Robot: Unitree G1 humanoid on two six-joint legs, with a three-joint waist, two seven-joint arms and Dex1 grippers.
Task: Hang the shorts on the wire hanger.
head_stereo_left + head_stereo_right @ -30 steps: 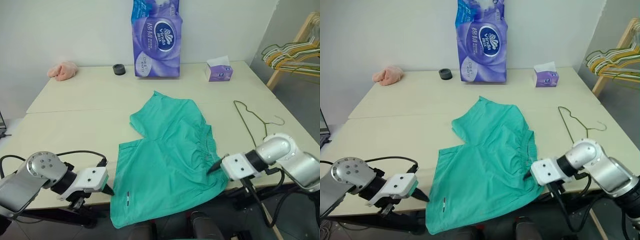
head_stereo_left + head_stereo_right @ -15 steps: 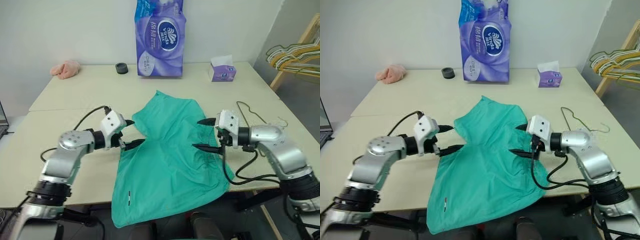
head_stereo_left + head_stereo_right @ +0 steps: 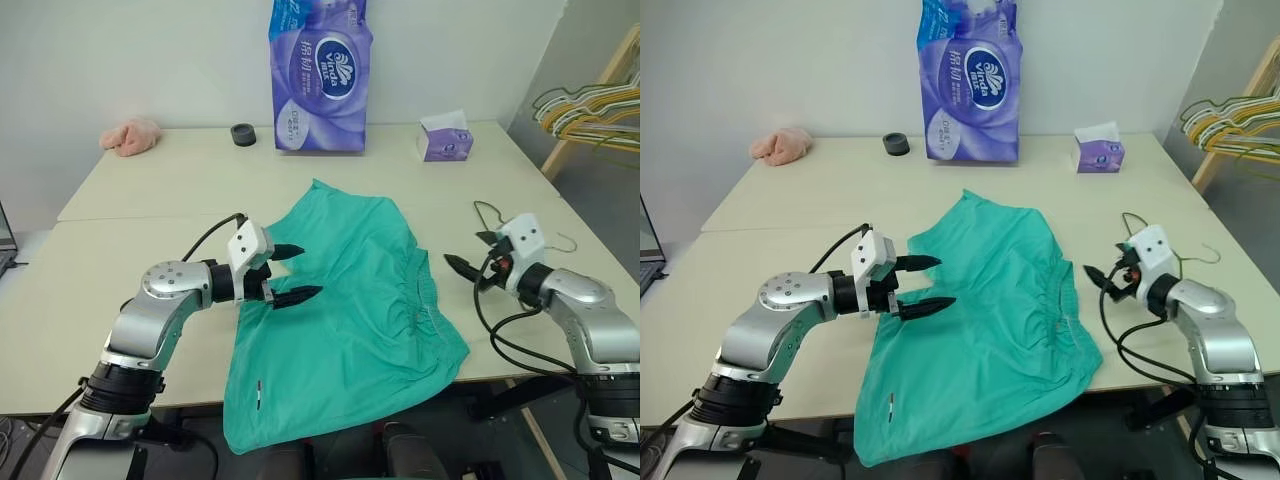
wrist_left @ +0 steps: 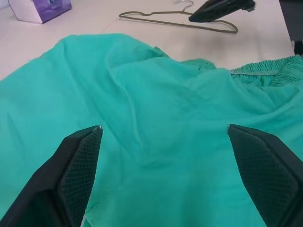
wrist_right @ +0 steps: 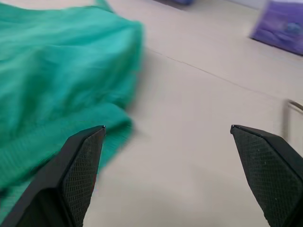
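The teal-green shorts (image 3: 350,300) lie flat on the cream table (image 3: 150,210), with one leg hanging over the front edge and the gathered waistband toward the right. My left gripper (image 3: 308,270) hovers open over the shorts' left part with nothing between its fingers; the cloth (image 4: 156,113) spreads out beneath it. My right gripper (image 3: 463,248) stands open and empty above bare table, just right of the waistband. The thin olive wire hanger (image 3: 1127,222) lies flat beside it, partly hidden behind that wrist.
A purple toilet-paper pack (image 3: 318,75), a black roll (image 3: 243,135), a purple tissue box (image 3: 443,140) and a pink cloth lump (image 3: 128,137) sit along the table's back. A wooden rack with coloured hangers (image 3: 590,105) stands at the far right.
Both arms rose from the table's front edge. The left gripper moved right onto the shorts. The right gripper swung right, off the waistband and toward the hanger.
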